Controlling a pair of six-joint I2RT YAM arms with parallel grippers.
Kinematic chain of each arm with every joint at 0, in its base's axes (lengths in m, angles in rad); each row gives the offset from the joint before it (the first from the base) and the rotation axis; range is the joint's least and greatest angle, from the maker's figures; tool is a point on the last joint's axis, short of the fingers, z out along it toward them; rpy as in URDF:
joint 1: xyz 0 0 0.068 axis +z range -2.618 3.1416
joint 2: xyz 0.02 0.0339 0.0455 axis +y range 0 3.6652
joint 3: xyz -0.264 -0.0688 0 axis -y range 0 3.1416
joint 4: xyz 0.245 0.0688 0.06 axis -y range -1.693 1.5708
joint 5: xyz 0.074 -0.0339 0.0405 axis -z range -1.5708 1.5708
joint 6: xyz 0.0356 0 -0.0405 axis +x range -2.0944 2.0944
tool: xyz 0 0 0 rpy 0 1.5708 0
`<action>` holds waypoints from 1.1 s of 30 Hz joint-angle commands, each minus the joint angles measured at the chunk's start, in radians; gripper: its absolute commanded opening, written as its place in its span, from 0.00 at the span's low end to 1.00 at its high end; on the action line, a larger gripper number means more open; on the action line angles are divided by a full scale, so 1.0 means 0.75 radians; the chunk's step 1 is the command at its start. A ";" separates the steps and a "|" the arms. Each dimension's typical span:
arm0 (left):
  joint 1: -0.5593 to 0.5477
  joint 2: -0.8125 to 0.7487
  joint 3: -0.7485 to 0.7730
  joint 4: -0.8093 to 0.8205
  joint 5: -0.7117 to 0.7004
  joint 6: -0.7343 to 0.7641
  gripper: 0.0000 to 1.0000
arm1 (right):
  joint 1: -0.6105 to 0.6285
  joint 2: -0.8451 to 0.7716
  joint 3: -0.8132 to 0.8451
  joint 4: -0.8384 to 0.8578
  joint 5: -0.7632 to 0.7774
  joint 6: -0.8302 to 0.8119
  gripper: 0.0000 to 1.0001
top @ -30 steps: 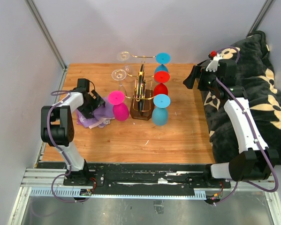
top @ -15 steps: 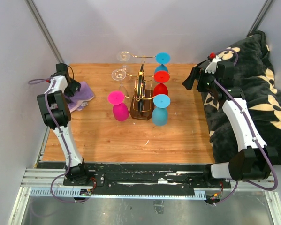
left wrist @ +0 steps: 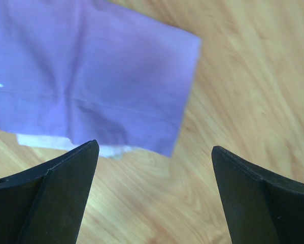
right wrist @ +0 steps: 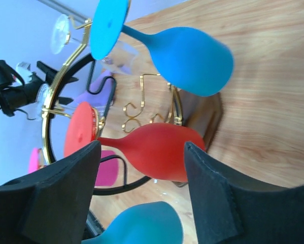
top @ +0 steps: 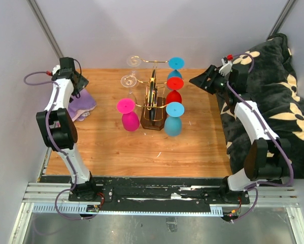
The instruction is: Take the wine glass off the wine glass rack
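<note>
**Asker:** Start at the left. What is your left pincer doing?

**Me:** My left pincer (left wrist: pixel 154 147) hangs over the wooden table (top: pixel 141 152) with its fingers wide apart, holding nothing. From the wine glass rack (top: pixel 153 96) it sits at about ten o'clock, well apart. The folded purple cloth (left wrist: pixel 91 76) lies below it. My wrist camera shows a white layer (left wrist: pixel 111 150) peeking out under the cloth's edge. The overhead view shows it too.

**Asker:** And the rack itself?

**Me:** It stands upright in the middle of the table on its dark base (top: pixel 153 125). Glasses hang foot-up on both sides. The pink wine glass (top: pixel 129 117) and two clear wine glasses (top: pixel 129 81) are at nine o'clock. At three o'clock are a blue wine glass (right wrist: pixel 187 51), the red wine glass (right wrist: pixel 152 147) and a second blue one nearest me (top: pixel 173 120). All of them are on their hooks.

**Asker:** And your right pincer?

**Me:** My right pincer (top: pixel 200 81) is at two o'clock from the rack, pointing at it, near but not touching. From overhead I cannot tell the gap. My wrist camera shows the fingers spread and empty, with the red glass framed between them. At my far right lies a black floral blanket (top: pixel 273 101).
</note>
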 commanded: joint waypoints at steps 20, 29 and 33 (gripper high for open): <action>-0.246 -0.537 -0.356 0.200 0.115 0.103 1.00 | 0.141 0.103 0.096 0.182 -0.225 0.229 0.36; -0.246 -0.550 -0.370 0.210 0.159 0.110 1.00 | 0.169 0.115 0.130 0.187 -0.233 0.239 0.04; -0.246 -0.554 -0.377 0.210 0.172 0.115 1.00 | 0.176 0.120 0.138 0.186 -0.242 0.257 0.01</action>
